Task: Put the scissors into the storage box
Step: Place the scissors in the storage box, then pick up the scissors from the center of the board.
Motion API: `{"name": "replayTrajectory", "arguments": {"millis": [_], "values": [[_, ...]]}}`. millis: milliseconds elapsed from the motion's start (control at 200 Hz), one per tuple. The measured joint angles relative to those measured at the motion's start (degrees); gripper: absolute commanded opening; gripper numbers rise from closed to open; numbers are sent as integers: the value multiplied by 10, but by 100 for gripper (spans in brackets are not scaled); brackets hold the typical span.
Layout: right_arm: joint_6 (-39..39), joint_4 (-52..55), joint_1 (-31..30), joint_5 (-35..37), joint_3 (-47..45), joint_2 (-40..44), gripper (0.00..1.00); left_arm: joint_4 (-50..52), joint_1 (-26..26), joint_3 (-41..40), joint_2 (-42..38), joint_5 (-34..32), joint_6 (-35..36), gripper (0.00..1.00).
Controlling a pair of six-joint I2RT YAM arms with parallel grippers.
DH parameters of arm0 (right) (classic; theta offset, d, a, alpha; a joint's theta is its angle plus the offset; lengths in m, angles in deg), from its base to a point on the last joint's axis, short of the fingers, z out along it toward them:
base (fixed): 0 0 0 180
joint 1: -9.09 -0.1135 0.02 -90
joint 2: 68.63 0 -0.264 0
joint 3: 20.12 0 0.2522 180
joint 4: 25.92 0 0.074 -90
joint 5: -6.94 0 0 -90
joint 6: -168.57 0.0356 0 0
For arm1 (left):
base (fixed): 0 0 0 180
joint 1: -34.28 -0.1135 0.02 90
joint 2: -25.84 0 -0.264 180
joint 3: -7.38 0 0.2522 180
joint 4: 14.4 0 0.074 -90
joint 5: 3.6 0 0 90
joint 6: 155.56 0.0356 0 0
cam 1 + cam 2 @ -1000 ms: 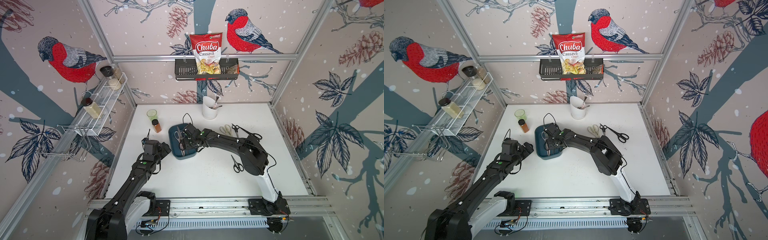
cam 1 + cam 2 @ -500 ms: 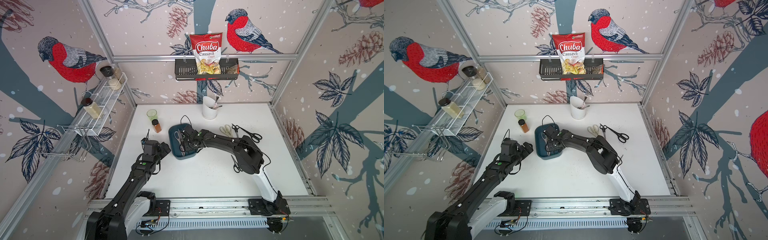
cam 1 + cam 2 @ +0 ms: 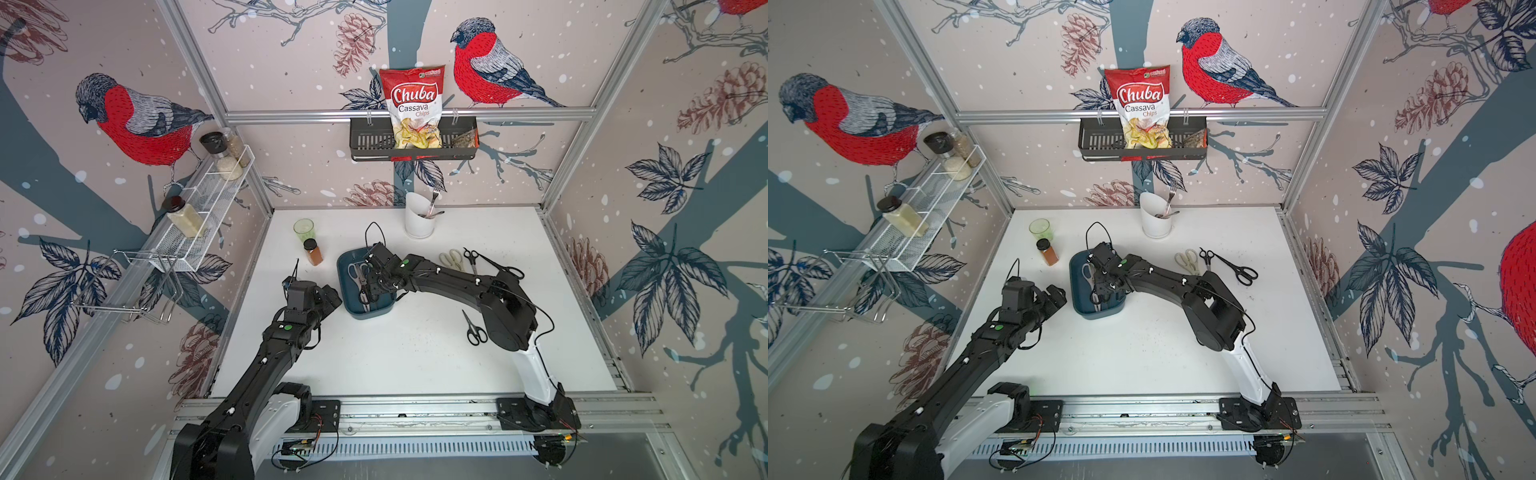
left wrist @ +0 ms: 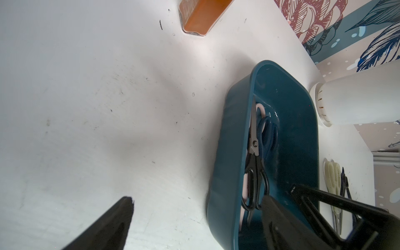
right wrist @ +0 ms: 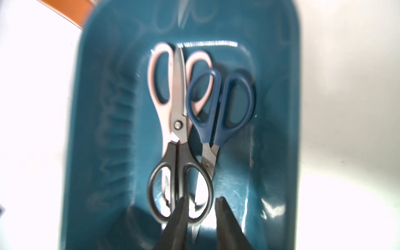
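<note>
Storage box [image 3: 372, 312] under right hand [image 5: 202, 200], beside jar [image 3: 313, 257]

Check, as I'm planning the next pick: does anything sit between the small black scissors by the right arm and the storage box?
Nothing visible does: bare table lies between the small black scissors and the storage box. Only the right arm's own forearm stretches alongside that path.

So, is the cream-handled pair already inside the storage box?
No, the cream-handled scissors lie on the table, outside the storage box.
</note>
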Motion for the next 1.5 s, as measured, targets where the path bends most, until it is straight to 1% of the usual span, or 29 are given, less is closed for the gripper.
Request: {"name": "replayTrajectory", "arguments": {"millis": [120, 285, 485, 655, 875, 1030, 1155, 1246, 1496], "values": [[0, -33, 16, 0, -46, 44, 28, 0, 0, 16, 12, 15, 10, 95], [4, -97, 49, -9, -135, 116, 30, -7, 0, 46, 39, 45, 24, 95], [21, -163, 108, -25, -239, 184, 30, -29, 10, 74, 78, 75, 35, 95], [30, -188, 162, -32, -312, 230, 30, -30, 67, 116, 121, 72, 46, 95], [24, -195, 237, -41, -373, 272, 30, -25, 145, 178, 187, 30, 73, 95], [-2, -189, 281, -42, -377, 269, 31, -24, 181, 213, 226, 10, 90, 95], [-34, -173, 306, -43, -352, 237, 31, -22, 204, 238, 252, -6, 106, 95], [-62, -155, 310, -43, -320, 203, 31, -21, 212, 247, 266, -15, 116, 95], [-143, -106, 309, -45, -221, 103, 32, -15, 213, 250, 280, -30, 124, 95]]}}
